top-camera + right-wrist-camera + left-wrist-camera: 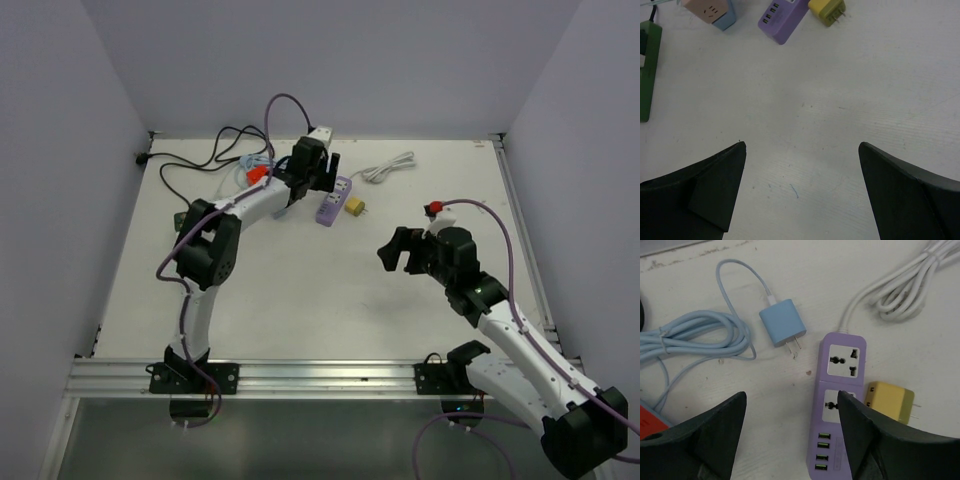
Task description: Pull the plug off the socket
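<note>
Just left of the purple power strip (842,347), far on the table (300,300), the blue plug (782,322) lies free, both sockets empty; a yellow plug (889,400) sits at the strip's right. The left gripper (791,395) hangs wide and empty above, so it should lift straight up, clear of the cables. The right gripper (802,145) gapes wide, well apart.

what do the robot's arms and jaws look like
The left arm and right arm share one build: white links, bulky black joints and black bases. A thin purple cable loops along each. The jaws are black, broad and wedge-shaped.
</note>
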{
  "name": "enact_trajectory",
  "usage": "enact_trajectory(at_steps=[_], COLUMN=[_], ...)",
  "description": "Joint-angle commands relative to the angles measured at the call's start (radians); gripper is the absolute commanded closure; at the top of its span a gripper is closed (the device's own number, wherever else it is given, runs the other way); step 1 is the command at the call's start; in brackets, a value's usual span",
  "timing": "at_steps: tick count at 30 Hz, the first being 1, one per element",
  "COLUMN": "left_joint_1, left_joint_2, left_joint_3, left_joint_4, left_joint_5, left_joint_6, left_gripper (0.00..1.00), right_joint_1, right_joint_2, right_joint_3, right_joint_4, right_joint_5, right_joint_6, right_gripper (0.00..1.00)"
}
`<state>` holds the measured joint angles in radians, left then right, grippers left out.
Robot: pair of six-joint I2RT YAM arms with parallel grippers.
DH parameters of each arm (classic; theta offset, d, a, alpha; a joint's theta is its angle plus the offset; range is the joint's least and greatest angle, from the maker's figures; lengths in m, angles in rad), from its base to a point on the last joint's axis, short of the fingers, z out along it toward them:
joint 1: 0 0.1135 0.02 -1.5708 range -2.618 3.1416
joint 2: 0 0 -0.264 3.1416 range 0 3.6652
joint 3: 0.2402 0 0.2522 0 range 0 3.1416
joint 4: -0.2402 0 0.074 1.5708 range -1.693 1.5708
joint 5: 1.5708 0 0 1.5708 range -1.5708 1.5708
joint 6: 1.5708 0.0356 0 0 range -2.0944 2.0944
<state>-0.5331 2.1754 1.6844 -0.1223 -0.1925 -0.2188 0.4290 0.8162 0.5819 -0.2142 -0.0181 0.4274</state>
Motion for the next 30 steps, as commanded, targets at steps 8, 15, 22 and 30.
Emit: enact_trajectory(at_steps=[8, 15, 22, 30], left_joint_1=[0.050, 0.084, 0.142, 0.142], left_joint_2=[-0.509, -0.947, -1.262, -1.427], left_joint_3=[-0.159, -0.458, -0.733, -0.919], left_joint_4=[-0.097, -0.125, -0.093, -0.073], left_joint_5=[0.047, -0.134, -0.225, -0.344], left_joint_6=[-0.027, -0.047, -0.056, -0.044], left_gripper=[0.13, 0.01, 0.00, 0.00], right_joint_1=[0.011, 0.149, 0.290, 0.318], right_joint_2=[0.081, 0.207, 0.464, 0.819], right_joint_3=[0.013, 0.097, 0.314, 0.711], right_joint_4=[0.118, 0.200, 0.240, 0.132], right_joint_5=[-0.177, -0.094, 0.000, 0.000], right_joint_6=[-0.052, -0.071, -0.150, -0.225], right_gripper=[0.01, 0.01, 0.01, 0.01])
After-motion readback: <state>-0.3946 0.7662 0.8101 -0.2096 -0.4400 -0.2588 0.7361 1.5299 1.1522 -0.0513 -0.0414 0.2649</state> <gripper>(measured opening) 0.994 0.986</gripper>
